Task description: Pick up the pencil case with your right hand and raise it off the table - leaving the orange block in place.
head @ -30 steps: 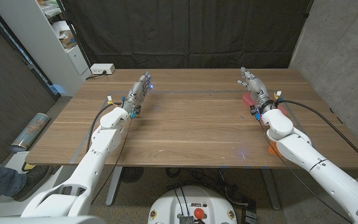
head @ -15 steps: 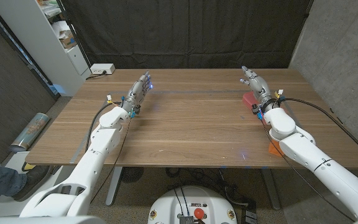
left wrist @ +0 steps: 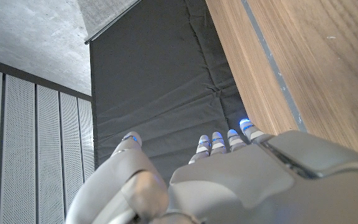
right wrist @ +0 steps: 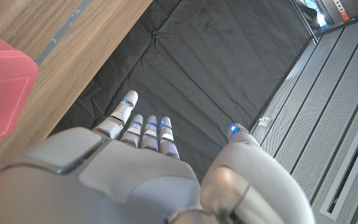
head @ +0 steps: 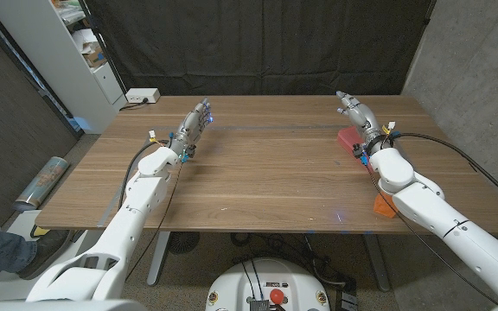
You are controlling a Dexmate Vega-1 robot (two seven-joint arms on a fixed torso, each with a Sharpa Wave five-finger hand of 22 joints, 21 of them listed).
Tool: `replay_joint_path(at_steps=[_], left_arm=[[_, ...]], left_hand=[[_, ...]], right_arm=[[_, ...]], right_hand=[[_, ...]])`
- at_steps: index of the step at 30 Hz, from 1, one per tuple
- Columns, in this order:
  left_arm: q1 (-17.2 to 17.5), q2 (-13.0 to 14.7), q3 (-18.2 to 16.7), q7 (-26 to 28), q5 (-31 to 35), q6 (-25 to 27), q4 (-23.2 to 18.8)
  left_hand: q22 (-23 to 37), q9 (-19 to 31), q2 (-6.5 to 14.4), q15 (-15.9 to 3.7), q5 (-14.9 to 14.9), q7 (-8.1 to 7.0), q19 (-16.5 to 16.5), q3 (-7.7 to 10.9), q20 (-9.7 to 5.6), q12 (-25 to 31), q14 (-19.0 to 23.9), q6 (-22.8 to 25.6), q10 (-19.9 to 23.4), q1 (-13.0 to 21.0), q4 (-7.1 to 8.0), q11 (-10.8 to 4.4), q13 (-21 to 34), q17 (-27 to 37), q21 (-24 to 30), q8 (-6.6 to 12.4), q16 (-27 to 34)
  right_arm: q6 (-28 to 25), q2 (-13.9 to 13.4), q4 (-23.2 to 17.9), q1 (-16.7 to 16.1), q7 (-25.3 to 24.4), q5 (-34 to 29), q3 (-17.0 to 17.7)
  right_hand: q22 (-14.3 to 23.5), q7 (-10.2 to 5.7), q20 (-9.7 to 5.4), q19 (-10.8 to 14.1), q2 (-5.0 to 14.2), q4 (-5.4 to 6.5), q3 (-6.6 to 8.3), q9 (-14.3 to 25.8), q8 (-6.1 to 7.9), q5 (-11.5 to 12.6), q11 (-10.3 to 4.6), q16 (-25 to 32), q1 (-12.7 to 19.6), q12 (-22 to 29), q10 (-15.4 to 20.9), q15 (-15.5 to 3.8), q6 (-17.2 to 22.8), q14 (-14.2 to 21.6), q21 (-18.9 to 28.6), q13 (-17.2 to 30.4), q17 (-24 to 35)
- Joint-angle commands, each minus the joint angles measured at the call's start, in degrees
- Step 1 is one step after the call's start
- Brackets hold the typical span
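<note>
The right hand [head: 355, 115] hovered with fingers extended and holding nothing beside the pink pencil case [head: 348, 138] – which lay on the tabletop [head: 258, 173] near its right edge – while the orange block [head: 384, 206] sat nearer the robot under the forearm.

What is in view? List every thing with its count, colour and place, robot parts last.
pencil case: one, pink-red, far right of the table, partly behind the right hand.
block: one, orange, right front table edge, partly under the right arm.
table: one, brown wood, centre.
white box: one, on the table's far left corner.
shelf: one, white, left background.
curtain: one, black, behind the table.
roll: one, shiny, on the floor at left.
left hand: one, grey, far left of the table, holds nothing.
right hand: one, grey, beside the pencil case, holds nothing.
</note>
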Motion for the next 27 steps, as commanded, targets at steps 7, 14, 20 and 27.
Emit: replay_joint_path(at_steps=[7, 14, 20, 27], left_arm=[[-0.37, -0.07, 0.40, -0.14, 0.23, -0.02, 0.37], [-0.39, -0.06, 0.48, 0.02, 0.35, 0.12, 0.22], [-0.46, -0.16, 0.47, -0.11, 0.25, -0.17, 0.43], [-0.42, -0.19, 0.49, -0.03, 0.22, 0.00, 0.25]], left_hand=[[0.16, 0.18, 0.00, 0.47, 0.19, 0.12, -5.75, 0.08, 0.13, 0.04, -0.81, 0.21, -0.03, 0.65, -0.42, -0.19, -0.06, 0.12, -0.34, 0.03, 0.25], [0.18, 0.18, 0.05, 0.46, 0.16, 0.14, -5.78, 0.02, 0.39, 0.03, -0.90, 0.26, 0.01, 0.66, -0.48, -0.28, -0.09, 0.12, -0.61, -0.01, 0.19], [0.19, 0.18, 0.09, 0.42, 0.13, 0.08, -5.76, -0.02, 0.49, 0.01, -0.99, 0.28, -0.01, 0.67, -0.53, -0.35, -0.11, 0.12, -0.81, -0.05, 0.14], [0.21, 0.18, 0.13, 0.37, 0.12, 0.06, -5.73, -0.06, 0.55, -0.03, -0.99, 0.32, -0.07, 0.68, -0.57, -0.30, -0.12, 0.12, -0.98, -0.07, 0.12]], right_arm=[[-4.62, -2.53, -3.50, -1.42, -2.90, -4.79, 0.58], [-5.33, -3.02, -4.01, -1.75, -3.40, -6.00, 0.76], [-7.00, -3.60, -5.05, -1.97, -4.08, -7.19, 0.95], [-8.89, -4.57, -6.41, -2.40, -4.63, -8.55, 1.28]], right_hand=[[0.27, -0.15, 0.14, -0.27, 0.12, -0.51, -0.04, 0.26, 0.08, 0.42, 0.18, -0.03, 0.91, -0.05, -0.51, 0.03, 0.30, -0.84, -0.64, 0.00, -0.17], [0.28, -0.13, 0.16, -0.30, 0.13, -0.71, -0.04, 0.26, 0.05, 0.50, 0.13, -0.07, 1.15, -0.07, -0.63, 0.01, 0.23, -0.97, -0.97, 0.00, -0.29], [0.28, -0.13, 0.17, -0.39, 0.13, -0.82, -0.04, 0.26, 0.02, 0.54, 0.29, -0.07, 1.28, -0.09, -0.74, 0.08, 0.15, -0.99, -1.19, 0.00, -0.36], [0.28, -0.13, 0.29, -0.50, 0.07, -1.02, -0.06, 0.26, -0.03, 0.59, 0.22, -0.13, 1.51, -0.15, -0.97, 0.13, 0.00, -1.18, -1.48, -0.01, -0.45]])
